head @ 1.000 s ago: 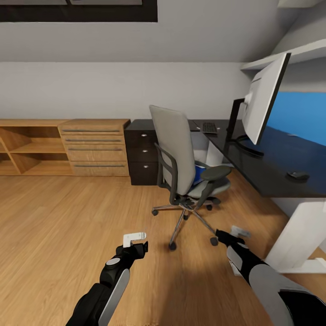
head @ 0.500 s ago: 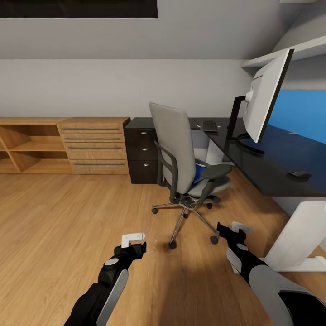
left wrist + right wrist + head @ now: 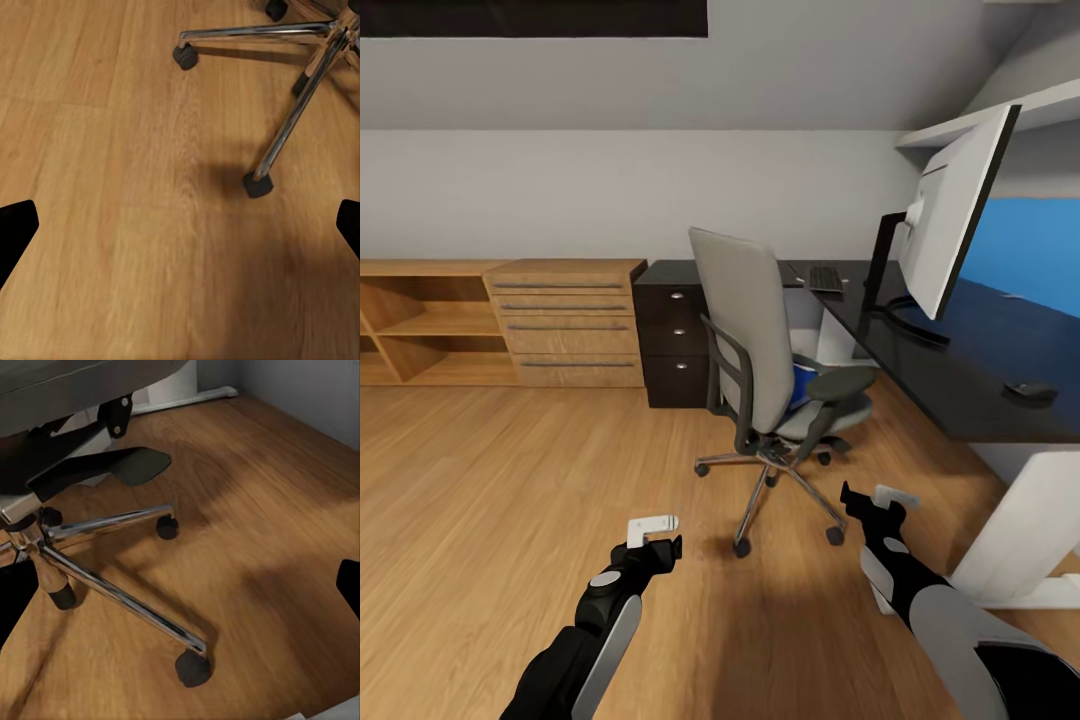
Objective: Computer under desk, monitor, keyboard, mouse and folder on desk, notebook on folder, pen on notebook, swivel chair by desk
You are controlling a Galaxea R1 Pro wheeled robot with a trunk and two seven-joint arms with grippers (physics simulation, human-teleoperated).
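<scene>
Nearer now: grey-backed swivel chair (image 3: 760, 350), glossy black desk (image 3: 960, 360).

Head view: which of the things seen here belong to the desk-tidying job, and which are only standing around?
Belong to the job:
swivel chair
blue folder on its seat
desk
monitor
keyboard
mouse

Only standing around:
black drawer unit
wooden drawers
open wooden shelf
</scene>
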